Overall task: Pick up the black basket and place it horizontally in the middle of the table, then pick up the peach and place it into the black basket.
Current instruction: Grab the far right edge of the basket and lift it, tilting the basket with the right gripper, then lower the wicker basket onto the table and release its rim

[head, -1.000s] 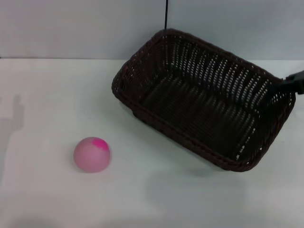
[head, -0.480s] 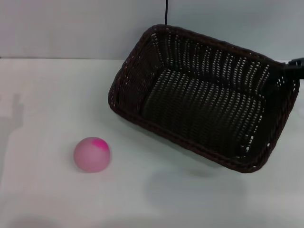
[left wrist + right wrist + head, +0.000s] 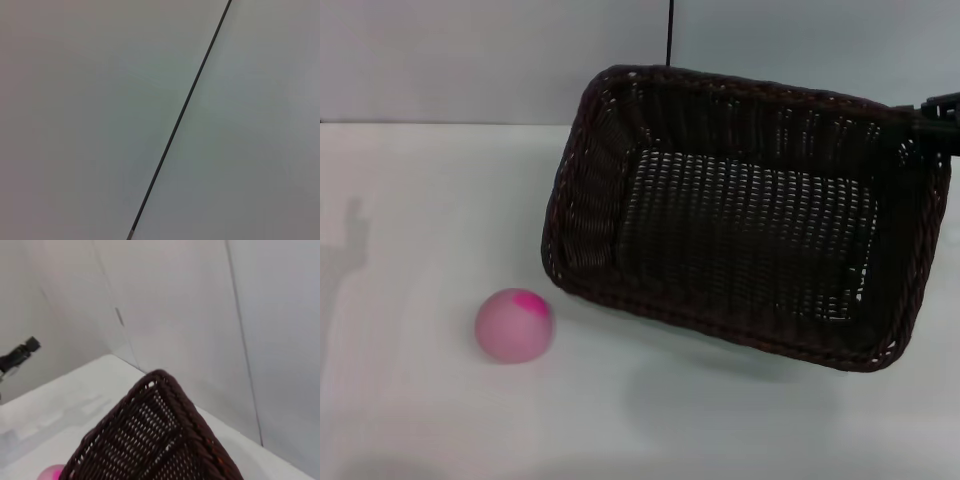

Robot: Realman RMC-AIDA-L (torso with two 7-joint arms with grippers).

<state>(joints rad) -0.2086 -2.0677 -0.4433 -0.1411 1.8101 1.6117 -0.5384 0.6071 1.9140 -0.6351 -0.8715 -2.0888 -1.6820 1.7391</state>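
Your right tool [image 3: 938, 112] pinches the far right rim of the basket [image 3: 740, 215], which hangs tilted above the desk [image 3: 440, 200], not yet set down level in the middle. The peach [image 3: 514, 324] waits on the desk, well to the tool's left, untouched. Your left tool is out of view.
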